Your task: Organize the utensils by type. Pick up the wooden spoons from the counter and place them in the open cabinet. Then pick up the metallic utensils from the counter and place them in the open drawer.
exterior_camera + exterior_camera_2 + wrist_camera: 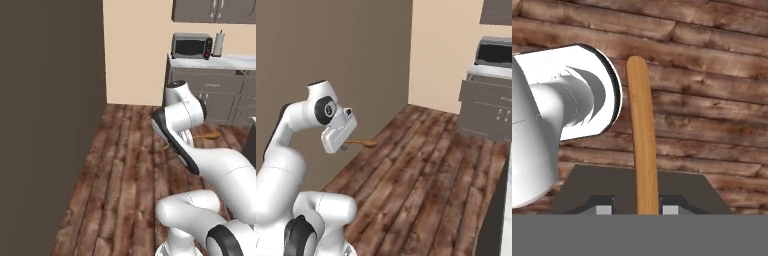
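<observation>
Wooden spoon (pixel 643 135) clamped between gripper (pixel 637 210) jaws, held in air above wood floor (pixel 426 170); long axis runs crosswise to the fingers, handle end (pixel 212 135) showing in the hand view. Cabinet and counter visible ahead; carry to cabinet shelf not yet done

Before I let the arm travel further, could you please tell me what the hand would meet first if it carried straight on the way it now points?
Probably the brown wooden plank floor: the hand, shut on the tan wooden spoon, looks down onto it, and nothing else shows in that line. How far off the floor lies is unclear.
</observation>
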